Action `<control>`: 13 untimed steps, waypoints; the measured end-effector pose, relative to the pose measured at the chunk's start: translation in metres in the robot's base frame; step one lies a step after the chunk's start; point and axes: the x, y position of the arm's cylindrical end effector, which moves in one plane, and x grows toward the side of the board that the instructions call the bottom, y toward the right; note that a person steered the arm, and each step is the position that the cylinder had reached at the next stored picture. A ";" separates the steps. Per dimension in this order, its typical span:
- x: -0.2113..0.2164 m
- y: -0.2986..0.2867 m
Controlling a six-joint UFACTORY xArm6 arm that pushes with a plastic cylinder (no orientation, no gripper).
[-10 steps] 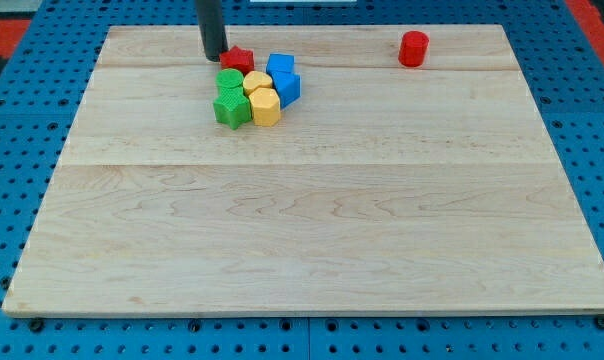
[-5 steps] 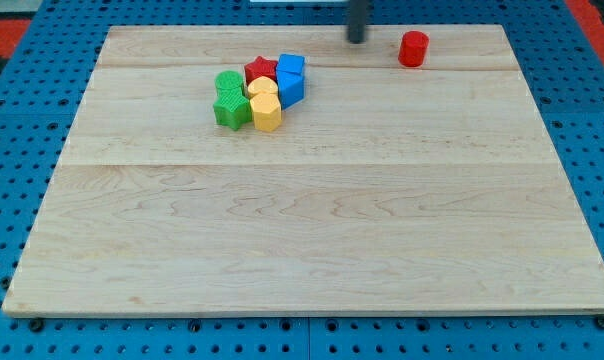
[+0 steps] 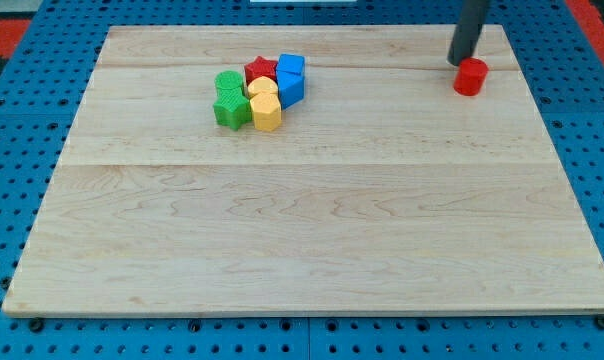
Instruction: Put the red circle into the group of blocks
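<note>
The red circle (image 3: 469,77) is a small red cylinder near the view's top right of the wooden board (image 3: 312,230). My tip (image 3: 460,60) touches it at its upper left side. The group sits at the view's upper left: a red star (image 3: 260,69), two blue blocks (image 3: 290,80), two yellow blocks (image 3: 265,105) and two green blocks (image 3: 229,98), packed tight together. The red circle lies far to the right of the group.
The board lies on a blue pegboard surface (image 3: 12,150). The red circle is close to the board's right edge.
My tip moved from the red star across to the right. The red star slid into the group, and the red circle shifted right and down.
</note>
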 end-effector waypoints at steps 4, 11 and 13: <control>0.034 0.030; 0.106 -0.168; 0.095 -0.171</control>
